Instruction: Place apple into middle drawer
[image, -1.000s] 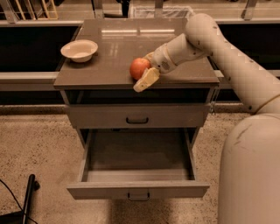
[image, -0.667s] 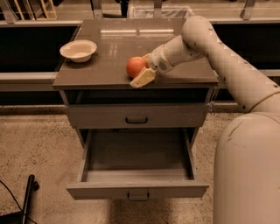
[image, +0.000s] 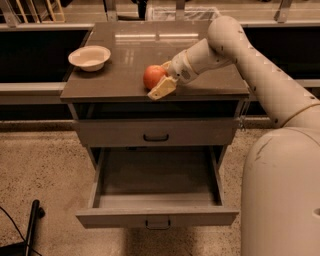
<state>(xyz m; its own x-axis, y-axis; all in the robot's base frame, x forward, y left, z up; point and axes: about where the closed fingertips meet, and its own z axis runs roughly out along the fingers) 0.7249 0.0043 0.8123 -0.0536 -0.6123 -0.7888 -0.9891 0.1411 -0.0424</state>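
Now the gripper (image: 159, 80) pinches the apple (image: 152, 76), so lift it clear of the edge and lower gently into the open middle drawer (image: 125, 217) below.

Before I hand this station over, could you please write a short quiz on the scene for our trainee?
1. True or false: the apple already lies in the middle drawer.
2. Where does the white bowl stand? A) on the cabinet top, left of the apple; B) in the open drawer; C) on the floor.
3. Fill in: the gripper, over the cabinet top, has its fingers closed on the ____.
Key: 1 false, it is at the cabinet top; 2 A; 3 apple.
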